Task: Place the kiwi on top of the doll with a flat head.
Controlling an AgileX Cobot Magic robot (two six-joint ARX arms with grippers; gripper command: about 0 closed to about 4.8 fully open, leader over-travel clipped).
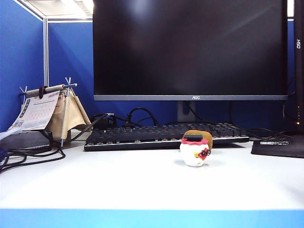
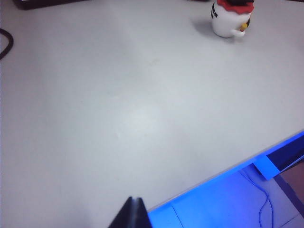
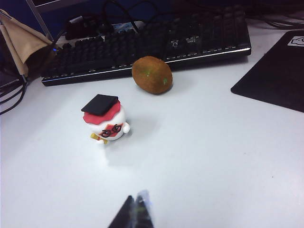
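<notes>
On the white worktop [image 1: 118,178], taking the keyboard [image 1: 161,135] as the landmark and reading from left to right: off its left end stand one desk calendar [image 1: 35,111] and one tan cloth pouch [image 1: 66,116] on a small rack; what the pouch contains cannot be seen. Just in front of the keyboard's right half sits one doll with a flat head [image 1: 194,151], upright, its black top bare. One kiwi [image 3: 152,75] lies between doll and keyboard, apart from both. Right of the keyboard lies one black mat [image 1: 280,145]. Two claws hover over the worktop's near edge, well in front of the keyboard: left claw [image 2: 133,214] and right claw [image 3: 135,212], both closed and empty.
</notes>
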